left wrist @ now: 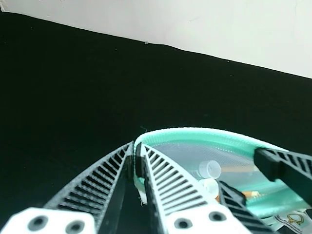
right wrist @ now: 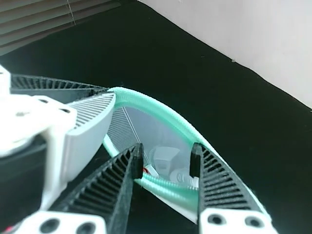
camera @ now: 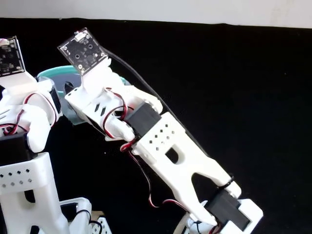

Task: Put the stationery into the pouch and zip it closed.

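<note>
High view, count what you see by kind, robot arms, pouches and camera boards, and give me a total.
White robot arms: 2
Teal pouch: 1
Camera boards: 2
Total: 5

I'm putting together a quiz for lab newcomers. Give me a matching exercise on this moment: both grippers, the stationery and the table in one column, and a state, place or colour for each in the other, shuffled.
Column one
1. left gripper
2. right gripper
3. stationery
4. table

Column two
A. black
B. fingers apart, at the pouch
C. inside the pouch, seen through its clear side
D. shut on the pouch's end

Pairs: 1-D, 2-B, 3-C, 4-A
</note>
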{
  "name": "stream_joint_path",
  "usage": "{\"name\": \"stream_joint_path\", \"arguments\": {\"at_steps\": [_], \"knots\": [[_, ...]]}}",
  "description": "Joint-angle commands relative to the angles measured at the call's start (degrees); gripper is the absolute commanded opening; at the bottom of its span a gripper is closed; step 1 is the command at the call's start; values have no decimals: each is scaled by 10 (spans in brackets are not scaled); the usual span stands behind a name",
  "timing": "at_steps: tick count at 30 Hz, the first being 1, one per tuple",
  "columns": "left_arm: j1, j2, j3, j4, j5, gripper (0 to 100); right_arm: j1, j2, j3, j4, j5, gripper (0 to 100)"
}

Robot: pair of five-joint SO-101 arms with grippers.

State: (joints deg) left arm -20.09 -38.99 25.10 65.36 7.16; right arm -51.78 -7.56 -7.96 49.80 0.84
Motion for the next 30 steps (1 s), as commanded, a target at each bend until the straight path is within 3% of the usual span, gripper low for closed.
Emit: {"name": "stream_joint_path", "arguments": {"at_steps": [1, 11, 18, 30], "knots": [[0, 32, 7, 8, -4, 7, 13, -35, -7, 3, 5, 161], [0, 32, 7, 8, -4, 7, 15, -72, -11, 22, 5, 159], [0, 32, 7, 8, -4, 7, 15, -95, -77, 136, 9, 159], [0, 32, 8, 8, -4, 7, 10, -115, -80, 284, 142, 159]]}}
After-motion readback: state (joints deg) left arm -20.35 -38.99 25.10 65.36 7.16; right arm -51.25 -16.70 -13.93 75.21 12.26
